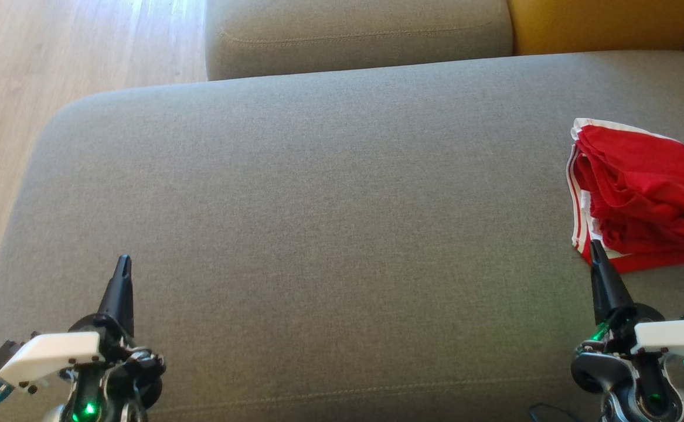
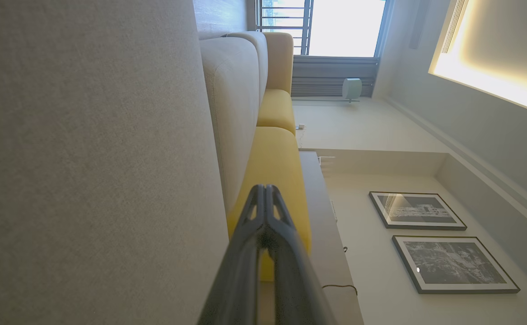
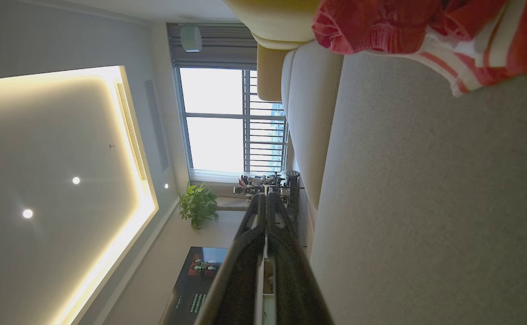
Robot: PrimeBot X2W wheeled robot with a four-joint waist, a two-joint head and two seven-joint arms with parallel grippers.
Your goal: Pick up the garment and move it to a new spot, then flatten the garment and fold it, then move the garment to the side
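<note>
The garment (image 1: 640, 193) is red with white striped trim, folded into a bundle at the right edge of the grey sofa seat (image 1: 330, 205); its striped hem (image 3: 430, 27) fills the top right of the right wrist view. My right gripper (image 1: 595, 246) is shut and holds nothing, its tip just at the garment's near left corner. At the lower left my left gripper (image 1: 123, 261) stands shut and holds nothing above bare cushion, far from the garment. In each wrist view the fingers (image 2: 265, 192) (image 3: 265, 198) meet at the tips.
A grey back cushion (image 1: 359, 35) and a yellow cushion (image 1: 605, 23) lie beyond the seat. Wooden floor (image 1: 54, 58) runs past the seat's left edge. A window (image 3: 227, 122), a potted plant (image 3: 198, 205) and framed pictures (image 2: 417, 210) show in the wrist views.
</note>
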